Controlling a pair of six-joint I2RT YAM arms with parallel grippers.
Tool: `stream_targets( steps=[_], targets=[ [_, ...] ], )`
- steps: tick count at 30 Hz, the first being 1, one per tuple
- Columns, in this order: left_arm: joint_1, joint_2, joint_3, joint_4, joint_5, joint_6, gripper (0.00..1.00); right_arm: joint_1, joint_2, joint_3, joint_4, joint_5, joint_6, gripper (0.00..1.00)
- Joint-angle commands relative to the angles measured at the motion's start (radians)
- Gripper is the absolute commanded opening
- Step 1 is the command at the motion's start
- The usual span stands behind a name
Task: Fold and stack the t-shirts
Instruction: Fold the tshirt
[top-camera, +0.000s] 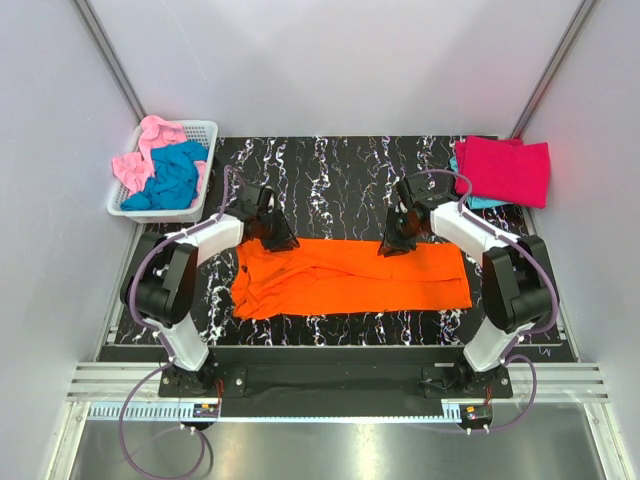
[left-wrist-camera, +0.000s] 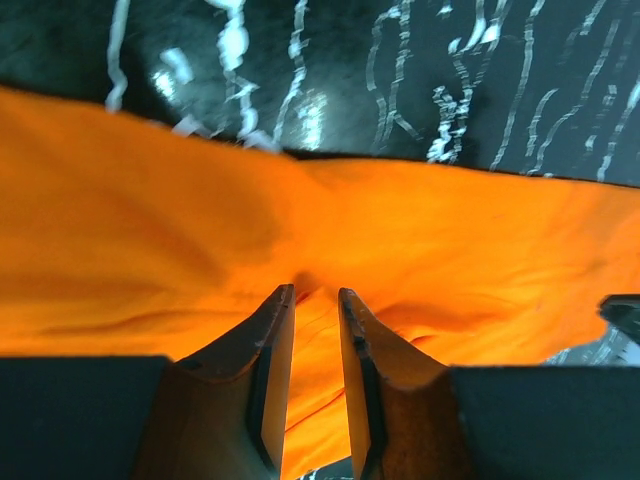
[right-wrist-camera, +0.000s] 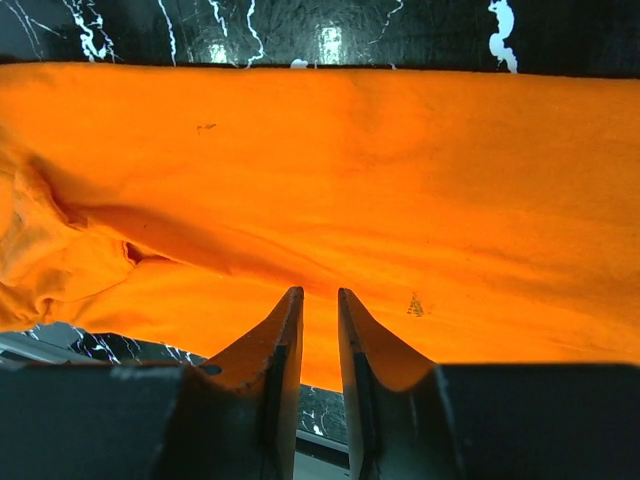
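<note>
Lying as a long band on the tabletop (top-camera: 330, 170), the orange t-shirt (top-camera: 350, 280) may fold crooked if one side slips: the left fingers (left-wrist-camera: 270, 350) and the right fingers (right-wrist-camera: 275, 360) stand narrowly apart on it, and I cannot tell whether they pinch it.

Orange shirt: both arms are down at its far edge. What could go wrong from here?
1. The orange shirt looks creased and uneven toward its left end, so a fold made now could trap those wrinkles.
2. Both arms' jaws stand only narrowly apart at the cloth's far edge. They might catch a single layer or slip off, which would leave the fold lopsided.
</note>
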Motion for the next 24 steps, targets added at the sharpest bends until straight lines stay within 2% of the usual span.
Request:
stream_targets(
  steps=[1,8,15,24],
  targets=[
    [0.006,0.026,0.038,0.066,0.081,0.012,0.29,0.002,0.002,0.033,0.014,0.012,0.018,0.27],
    [0.008,0.060,0.029,0.069,0.075,0.010,0.30,0.002,-0.012,0.030,0.013,0.025,0.027,0.27],
    [0.006,0.031,0.007,0.043,0.058,0.018,0.35,0.005,-0.006,0.023,0.011,0.034,0.036,0.27],
    [-0.006,0.022,0.000,0.006,0.059,0.036,0.33,0.002,-0.015,0.015,0.013,0.060,0.049,0.27]
  ],
)
